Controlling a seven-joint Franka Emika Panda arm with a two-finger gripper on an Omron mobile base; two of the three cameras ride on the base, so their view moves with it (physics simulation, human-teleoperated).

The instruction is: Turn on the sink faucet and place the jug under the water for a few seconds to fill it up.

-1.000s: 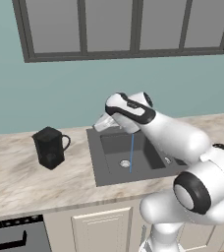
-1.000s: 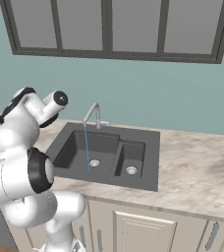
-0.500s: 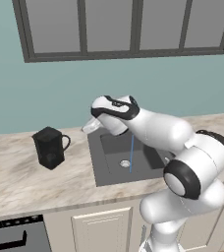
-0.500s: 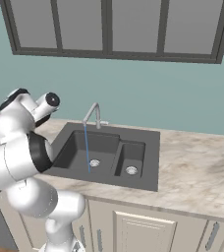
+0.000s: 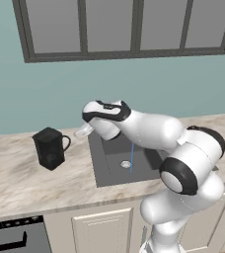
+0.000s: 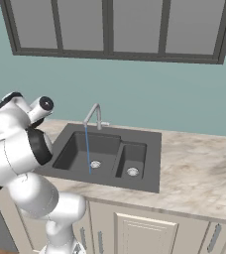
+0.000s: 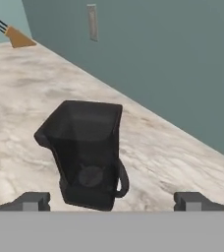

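From my remote station I see the jug (image 5: 50,147) standing upright on the marble bench (image 5: 30,185), to the left of the sink (image 5: 104,173) and apart from it. It is matte black and boxy, and its looped handle points toward the sink side. In the hand view the jug (image 7: 87,152) is seen from above and a little tilted in the picture; its mouth is open and the inside looks dark, with a faint round mark at the bottom. I cannot tell if any liquid is inside it.

The end effector (image 5: 83,131) is spread wide and holds nothing. It hangs in the air between the jug and the left rim of the sink, just beside the jug handle but not touching it. In the hand view its two dark fingertips (image 7: 33,201) stand far apart at the bottom, with the jug between them and farther away.

The sink faucet (image 6: 94,116) is running: the water (image 6: 87,149) falls as a thin light blue line into the larger left compartment of the sink (image 6: 149,149), near the round drain (image 6: 95,164). The smaller right compartment has its own drain (image 6: 132,171).

On the bench far behind the jug, a brown knife block (image 7: 16,36) stands near the wall.
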